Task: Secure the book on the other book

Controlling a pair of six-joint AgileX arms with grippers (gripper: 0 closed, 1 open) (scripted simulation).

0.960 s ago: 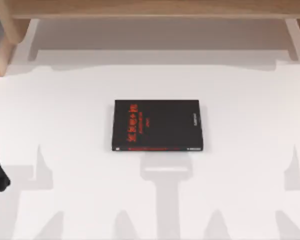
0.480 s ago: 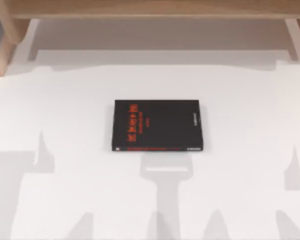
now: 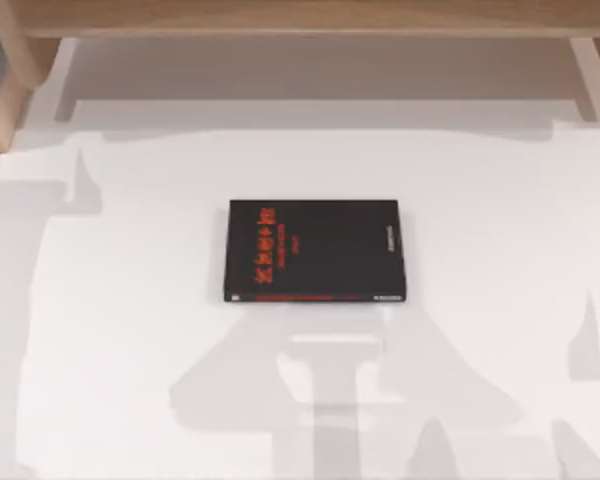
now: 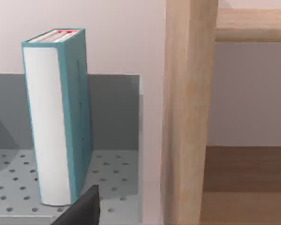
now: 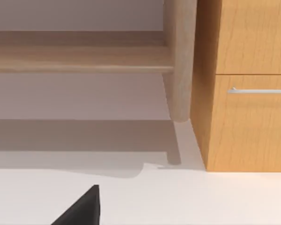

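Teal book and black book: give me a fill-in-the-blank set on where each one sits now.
1. The black book lies flat on the white ____.
2. The lettering on its cover is ____.
3. In the left wrist view the teal book stands ____ on a perforated grey tray.
4. Beside that tray rises a ____ post.

Missing words: table; red; upright; wooden

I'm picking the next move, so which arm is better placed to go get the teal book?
Probably the left. Its wrist view looks straight at the teal-blue book, standing upright on a grey perforated tray beside a wooden post. The right wrist view faces a wooden drawer cabinet. The black book lies flat mid-table.
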